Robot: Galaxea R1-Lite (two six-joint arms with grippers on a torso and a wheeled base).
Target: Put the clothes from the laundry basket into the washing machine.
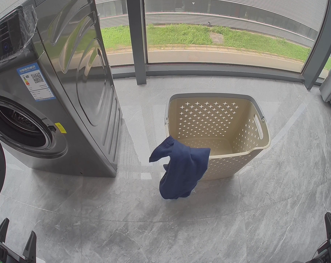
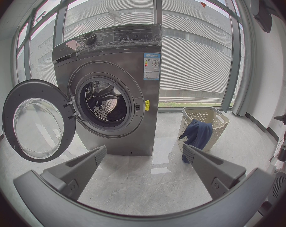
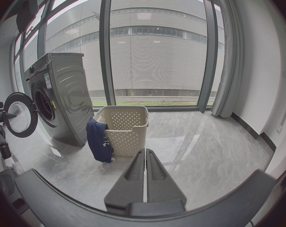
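The cloth [image 1: 182, 172] hangs lengthwise down the basket's [image 1: 262, 128] near-left corner, well ahead, about midway between the spread left pincer [image 2: 143, 148] and the pressed-together right pincer [image 3: 145, 152].

A dark blue piece of clothing [image 1: 182, 168] hangs over the near rim of the laundry basket [image 1: 213, 96], and most of it droops down the outside, almost to the floor. The basket is cream plastic with little star-shaped holes and a handle slot in its side, and it stands upright on the grey floor. The big grey washing machine [image 1: 81, 77] stands near the basket, with its round glass door [image 2: 39, 121] swung wide open so the shiny drum [image 2: 103, 102] shows.
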